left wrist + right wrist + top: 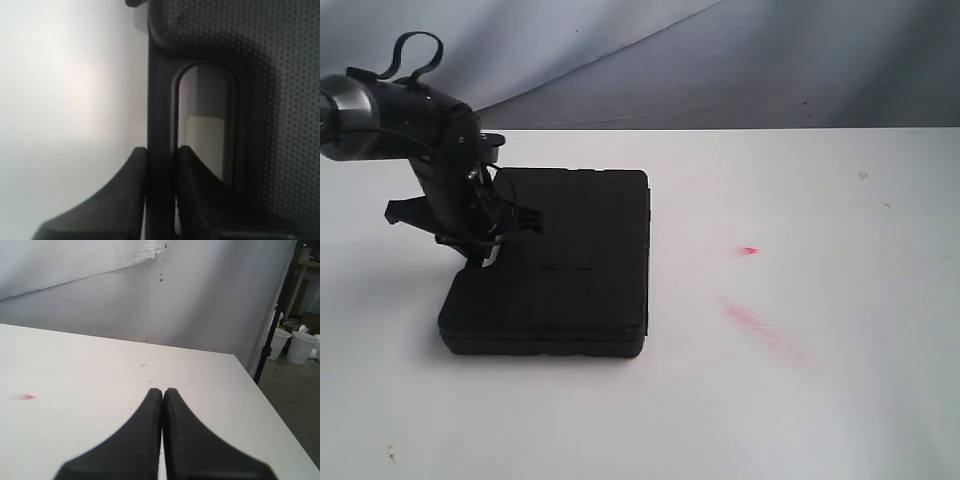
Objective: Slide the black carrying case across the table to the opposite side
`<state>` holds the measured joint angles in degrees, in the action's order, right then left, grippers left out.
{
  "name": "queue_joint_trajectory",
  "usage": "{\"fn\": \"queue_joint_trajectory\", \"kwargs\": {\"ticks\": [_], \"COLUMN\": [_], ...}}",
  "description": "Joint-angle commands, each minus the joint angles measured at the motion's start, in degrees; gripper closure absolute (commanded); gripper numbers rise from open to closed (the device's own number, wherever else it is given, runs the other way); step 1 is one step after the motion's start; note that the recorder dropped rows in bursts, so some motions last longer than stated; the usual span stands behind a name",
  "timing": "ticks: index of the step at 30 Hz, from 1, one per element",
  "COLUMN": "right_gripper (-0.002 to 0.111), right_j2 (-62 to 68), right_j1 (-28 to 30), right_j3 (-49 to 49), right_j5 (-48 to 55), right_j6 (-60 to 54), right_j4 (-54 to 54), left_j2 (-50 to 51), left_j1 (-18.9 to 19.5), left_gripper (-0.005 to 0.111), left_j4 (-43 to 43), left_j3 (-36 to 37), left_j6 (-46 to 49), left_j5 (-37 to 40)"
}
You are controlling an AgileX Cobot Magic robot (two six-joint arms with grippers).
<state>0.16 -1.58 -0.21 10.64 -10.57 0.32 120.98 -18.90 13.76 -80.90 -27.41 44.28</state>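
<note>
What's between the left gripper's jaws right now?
The handle bar of the black case. The left wrist view shows the left gripper shut on it, one jaw pressed against each side.

Ahead of the right gripper [163, 390], beyond the far edge of the plain white tabletop [75, 365], hangs a creased pale grey cloth backdrop [150, 300], softly and evenly lit. Off to the gripper's side, past the table's corner, a thin black upright pole [280, 305] stands on a grey bare floor [290, 410], with squat white plastic buckets [304, 347] behind it.
</note>
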Motion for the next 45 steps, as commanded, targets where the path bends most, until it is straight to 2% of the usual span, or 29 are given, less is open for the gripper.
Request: {"fn": "queue_joint_trajectory", "kwargs": {"ticks": [1, 14, 23, 29, 36, 45], "right_gripper": [0.108, 0.108, 0.108, 0.108, 0.108, 0.108], "right_j2": [-0.16, -0.16, -0.16, -0.16, -0.16, -0.16], "right_j1": [0.34, 0.34, 0.34, 0.34, 0.34, 0.34], "right_j3": [0.21, 0.21, 0.21, 0.21, 0.21, 0.21], "right_j5": [-0.10, -0.10, -0.10, -0.10, -0.10, -0.10], "right_j6": [0.13, 0.13, 0.13, 0.13, 0.13, 0.13], "right_j4": [0.38, 0.38, 0.38, 0.38, 0.38, 0.38], "left_j2": [-3.78, -6.99, -8.70, -8.84, -8.84, -8.84], "left_j1": [3.34, 14.12, 20.09, 20.23, 17.39, 17.27], "left_gripper": [0.107, 0.107, 0.107, 0.107, 0.107, 0.107], "left_j4": [1.49, 1.49, 1.11, -4.64, -5.28, -5.75], "left_j3": [4.11, 12.17, 12.87, 12.87, 12.87, 12.87], "left_j6": [1.16, 8.59, 11.35, 15.96, 15.59, 13.90], "left_j5": [-4.06, -8.95, -10.35, -10.95, -10.40, -9.90]}}
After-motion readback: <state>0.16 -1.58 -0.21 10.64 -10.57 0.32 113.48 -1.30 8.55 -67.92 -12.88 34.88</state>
